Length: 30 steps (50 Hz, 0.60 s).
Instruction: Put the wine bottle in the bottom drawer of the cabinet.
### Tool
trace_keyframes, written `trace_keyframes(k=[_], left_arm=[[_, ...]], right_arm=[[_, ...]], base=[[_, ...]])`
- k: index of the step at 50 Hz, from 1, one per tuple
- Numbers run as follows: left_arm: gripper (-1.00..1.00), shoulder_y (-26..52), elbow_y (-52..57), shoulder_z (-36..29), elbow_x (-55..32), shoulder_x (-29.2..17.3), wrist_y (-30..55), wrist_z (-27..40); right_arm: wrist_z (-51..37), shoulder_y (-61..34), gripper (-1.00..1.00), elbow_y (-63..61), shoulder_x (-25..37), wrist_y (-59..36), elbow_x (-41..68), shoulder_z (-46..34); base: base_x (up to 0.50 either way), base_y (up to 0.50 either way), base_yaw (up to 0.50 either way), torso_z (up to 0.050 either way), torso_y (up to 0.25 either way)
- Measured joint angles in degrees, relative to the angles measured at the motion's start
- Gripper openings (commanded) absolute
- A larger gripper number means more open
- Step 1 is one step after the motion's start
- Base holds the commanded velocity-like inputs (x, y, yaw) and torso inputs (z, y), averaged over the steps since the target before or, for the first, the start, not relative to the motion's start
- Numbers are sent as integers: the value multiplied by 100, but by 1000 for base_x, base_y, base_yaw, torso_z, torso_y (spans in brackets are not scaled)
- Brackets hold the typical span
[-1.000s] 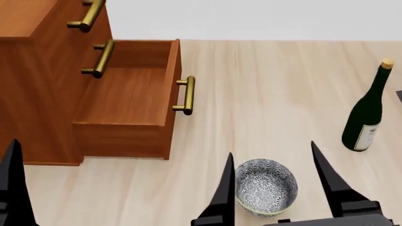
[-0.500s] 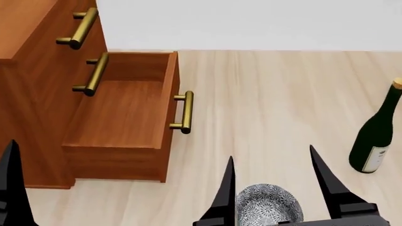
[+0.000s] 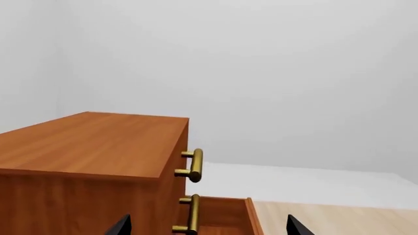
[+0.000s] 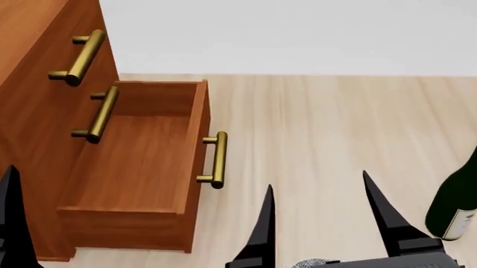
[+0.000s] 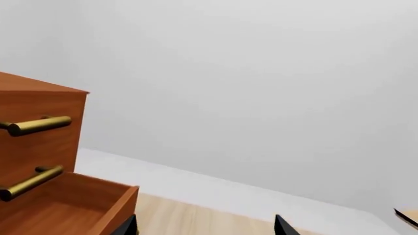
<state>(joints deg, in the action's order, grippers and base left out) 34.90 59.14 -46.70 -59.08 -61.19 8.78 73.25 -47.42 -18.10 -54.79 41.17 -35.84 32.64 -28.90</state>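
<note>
The reddish-brown cabinet point(image 4: 33, 106) stands at the left of the head view. Its bottom drawer point(image 4: 134, 167) is pulled out and nothing shows inside; the brass handle point(image 4: 216, 159) faces the floor's middle. Only the lower body and label of the dark green wine bottle point(image 4: 454, 204) show, upright at the right edge. My right gripper point(image 4: 324, 223) hangs open between drawer and bottle, holding nothing. My left gripper point(image 3: 207, 228) is open in front of the cabinet point(image 3: 91, 142), above the open drawer point(image 3: 222, 215). One of its fingers point(image 4: 10, 218) shows at the head view's left edge.
A sliver of a patterned bowl's rim point(image 4: 311, 262) peeks out under the right gripper at the bottom edge. Two upper drawers with brass handles point(image 4: 77, 58) stay shut above the open one. Pale wood floor point(image 4: 335, 128) spreads between cabinet and bottle; a white wall lies behind.
The whole scene has slid down and outward in the head view: the drawer looms larger, the bottle has drifted to the right edge with its neck cut off, and the bowl has almost left the frame.
</note>
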Motion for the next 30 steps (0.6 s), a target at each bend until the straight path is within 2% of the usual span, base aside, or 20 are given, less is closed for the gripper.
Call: trace_keyframes(k=[18, 30], left_arm=[[100, -52, -64, -68, 37, -82, -313, -174], [100, 36, -11, -159, 53, -87, -227, -64]], right_arm=[[-82, -11, 100, -22, 62, -44, 43, 13], [-105, -13, 100, -8, 100, -58, 36, -16]], base=[[238, 0, 0, 0, 1], [240, 0, 0, 0, 0]])
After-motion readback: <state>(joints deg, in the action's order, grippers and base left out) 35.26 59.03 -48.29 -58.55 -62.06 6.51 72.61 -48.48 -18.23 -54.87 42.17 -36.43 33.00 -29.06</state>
